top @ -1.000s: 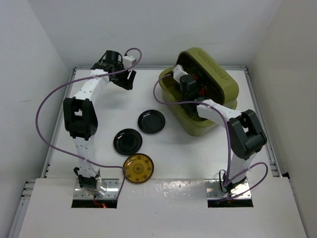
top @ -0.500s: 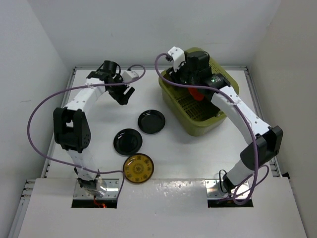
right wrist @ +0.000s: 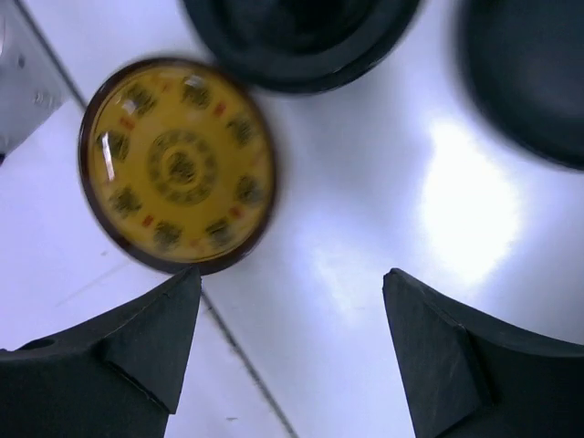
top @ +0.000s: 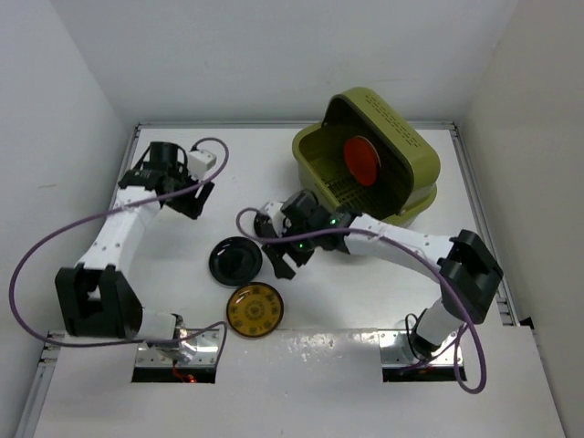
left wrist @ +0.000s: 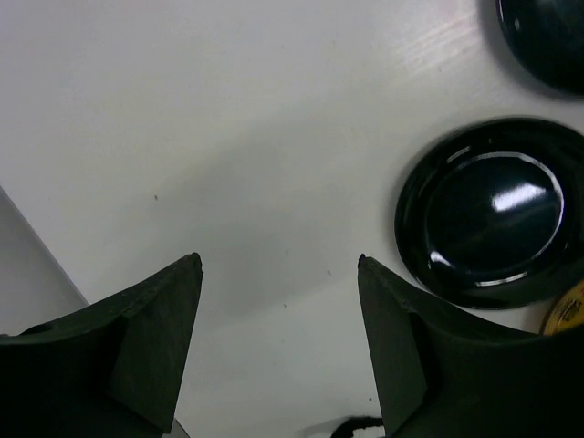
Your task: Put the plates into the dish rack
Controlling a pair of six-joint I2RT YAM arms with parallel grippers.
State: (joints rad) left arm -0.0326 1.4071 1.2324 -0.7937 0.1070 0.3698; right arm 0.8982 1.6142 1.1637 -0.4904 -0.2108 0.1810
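Since the right arm left the rack, orange plate [top: 361, 161]: stands on edge, unheld, inside the dish rack [top: 406, 146], upper right of the top view; half a second ago the arm was over it there.
Dish rack: lid tipped back, open.
Right gripper [top: 277, 248]: swung down to mid-frame, well apart from the rack; fingers spread, nothing between them.
Black plate [top: 237, 260]: flat on the table [top: 347, 292], just left of the right gripper; unmoved.
Second black plate [right wrist: 534, 82]: upper right of the right wrist view, blurred; the arm covers it in the top view.
Yellow patterned plate [top: 255, 309]: flat, below the right gripper, near the first black plate; unmoved.
Left gripper [top: 189, 196]: drawn back toward the left edge; fingers apart, empty, above bare table, with the black plate at the right of its wrist view.
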